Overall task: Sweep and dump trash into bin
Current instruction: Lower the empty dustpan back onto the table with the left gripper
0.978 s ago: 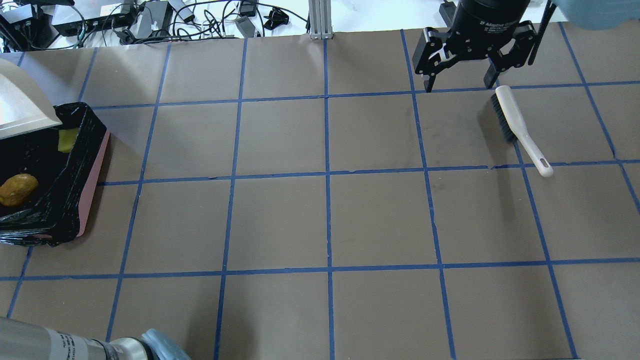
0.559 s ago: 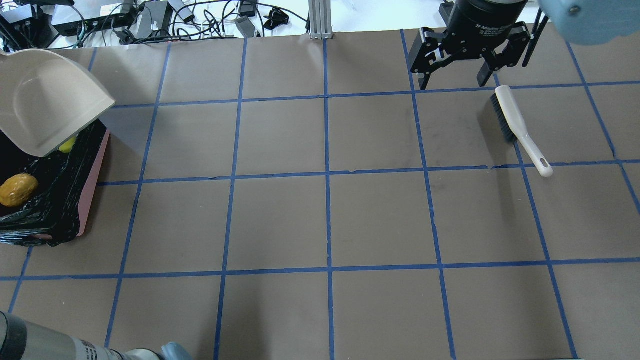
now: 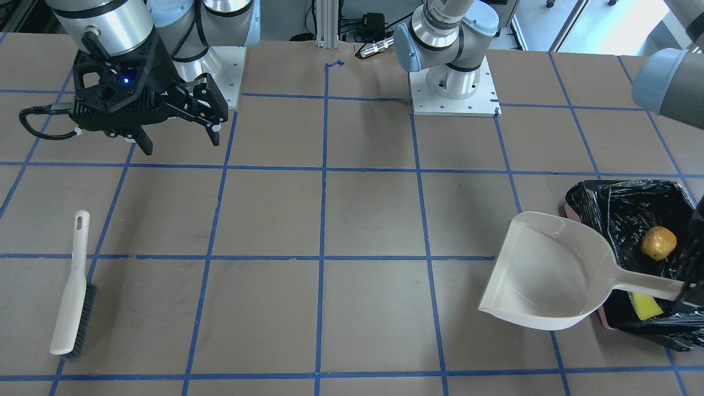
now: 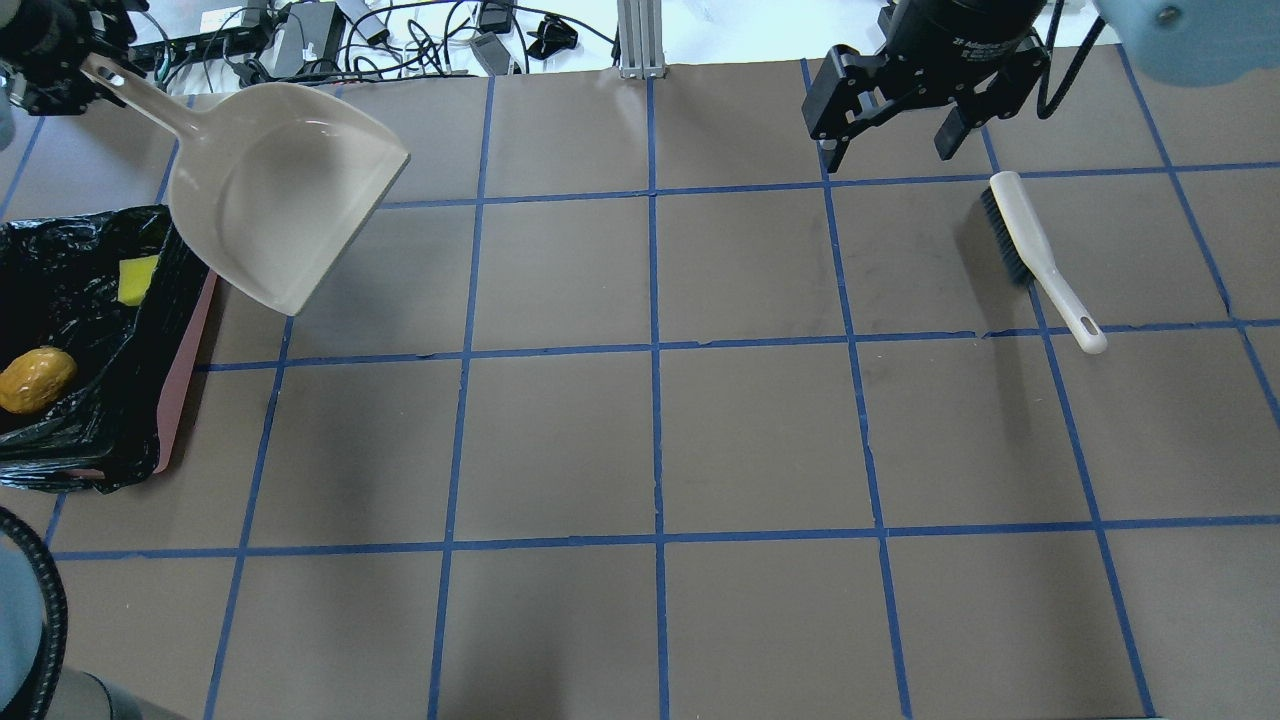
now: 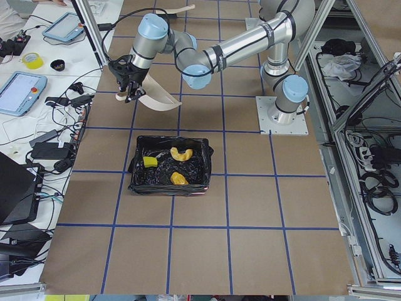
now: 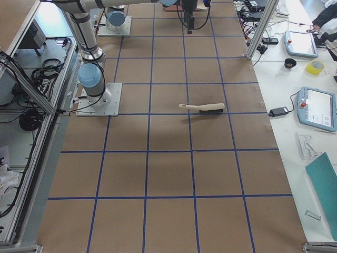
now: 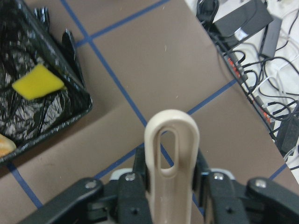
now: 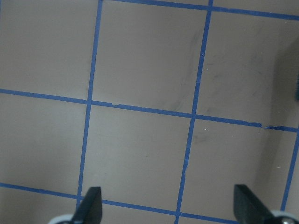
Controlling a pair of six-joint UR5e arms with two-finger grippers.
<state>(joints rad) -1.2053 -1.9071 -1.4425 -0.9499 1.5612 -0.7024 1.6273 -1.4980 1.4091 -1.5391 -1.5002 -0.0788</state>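
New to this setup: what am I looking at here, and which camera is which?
Two robot arms with two-finger grippers work at a brown table taped into squares. One camera looks from behind the robot, one faces it, one sits at each table end, and one rides on each wrist. The left gripper is shut on the handle of the empty beige dustpan, lifted near the black-lined bin. In the bin lie a golden-brown lump, a yellow wedge and a curved piece. The right gripper hangs open and empty near the brush, which lies on the table.
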